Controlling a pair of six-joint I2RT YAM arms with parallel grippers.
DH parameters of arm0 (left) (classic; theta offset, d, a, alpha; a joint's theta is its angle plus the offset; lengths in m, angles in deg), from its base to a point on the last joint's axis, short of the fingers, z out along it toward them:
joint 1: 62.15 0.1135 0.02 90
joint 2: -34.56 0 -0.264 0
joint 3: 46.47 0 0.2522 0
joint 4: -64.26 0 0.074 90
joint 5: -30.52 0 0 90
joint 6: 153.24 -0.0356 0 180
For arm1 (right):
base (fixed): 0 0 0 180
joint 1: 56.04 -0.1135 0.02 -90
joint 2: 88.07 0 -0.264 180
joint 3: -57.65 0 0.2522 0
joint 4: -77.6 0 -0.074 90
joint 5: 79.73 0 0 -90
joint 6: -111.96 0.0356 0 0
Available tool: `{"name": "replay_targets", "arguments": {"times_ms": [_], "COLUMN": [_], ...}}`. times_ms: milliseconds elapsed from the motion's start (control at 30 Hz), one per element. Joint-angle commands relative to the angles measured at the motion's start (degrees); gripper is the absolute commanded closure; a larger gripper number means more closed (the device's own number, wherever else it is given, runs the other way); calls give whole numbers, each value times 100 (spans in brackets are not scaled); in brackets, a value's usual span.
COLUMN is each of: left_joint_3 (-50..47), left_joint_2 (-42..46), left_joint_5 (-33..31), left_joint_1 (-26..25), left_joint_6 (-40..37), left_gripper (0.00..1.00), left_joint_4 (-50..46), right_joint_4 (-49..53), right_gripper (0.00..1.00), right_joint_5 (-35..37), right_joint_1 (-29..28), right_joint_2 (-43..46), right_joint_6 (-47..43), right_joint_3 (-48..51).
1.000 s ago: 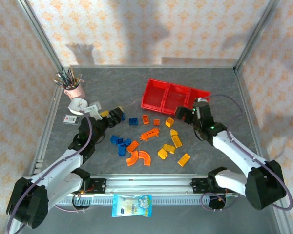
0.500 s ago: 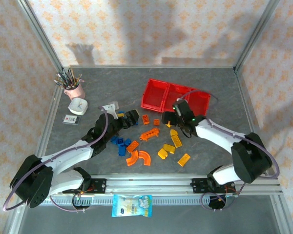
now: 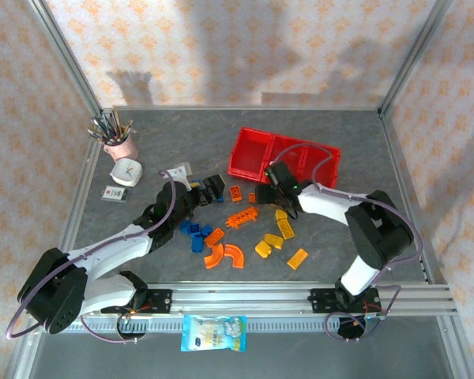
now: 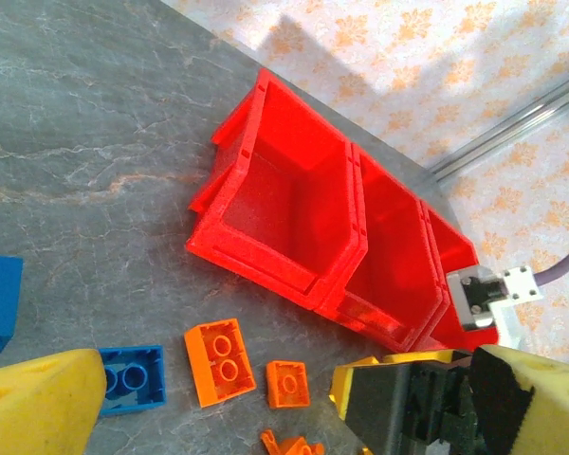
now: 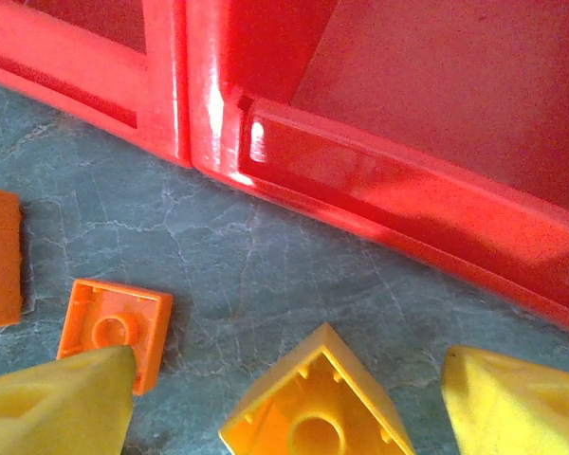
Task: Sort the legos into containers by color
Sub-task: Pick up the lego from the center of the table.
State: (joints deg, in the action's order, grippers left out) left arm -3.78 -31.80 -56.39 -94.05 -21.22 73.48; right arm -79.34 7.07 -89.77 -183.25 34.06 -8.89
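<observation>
The legos lie loose on the grey table in front of the red three-compartment container. My right gripper is low by the tray's front wall, open, with an upturned yellow brick between its fingertips, untouched on both sides. A small orange square lies next to its left fingertip. My left gripper is open over a blue brick, with an orange brick and a small orange square just beyond it. The three compartments look empty.
Blue bricks, two orange arcs, a long orange piece and yellow bricks fill the table's middle. A pink pen cup, a white clock and a small card stand at the left. A packet hangs on the front rail.
My right gripper swung left and down along the tray's front to the yellow brick, and its jaws narrowed. My left gripper reached right toward the blue brick.
</observation>
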Motion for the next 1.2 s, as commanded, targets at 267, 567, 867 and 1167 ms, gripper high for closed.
{"name": "replay_targets", "arguments": {"times_ms": [267,567,867,1167], "left_joint_3": [218,262,334,775], "left_joint_2": [177,159,237,438], "left_joint_5": [-179,-152,-143,-416], "left_joint_1": [-44,-49,-39,120], "left_joint_6": [-53,-93,-145,-544], "left_gripper": [1,1,1,1], "left_joint_4": [-389,-496,-610,-1163], "right_joint_4": [106,211,420,796], "right_gripper": [37,57,75,76], "right_joint_5": [95,320,272,201], "right_joint_1": [-223,-221,-221,-221], "right_joint_2": [-36,-126,68,400], "right_joint_6": [-22,-76,-102,176], "right_joint_3": [-66,-116,-310,-1182]}}
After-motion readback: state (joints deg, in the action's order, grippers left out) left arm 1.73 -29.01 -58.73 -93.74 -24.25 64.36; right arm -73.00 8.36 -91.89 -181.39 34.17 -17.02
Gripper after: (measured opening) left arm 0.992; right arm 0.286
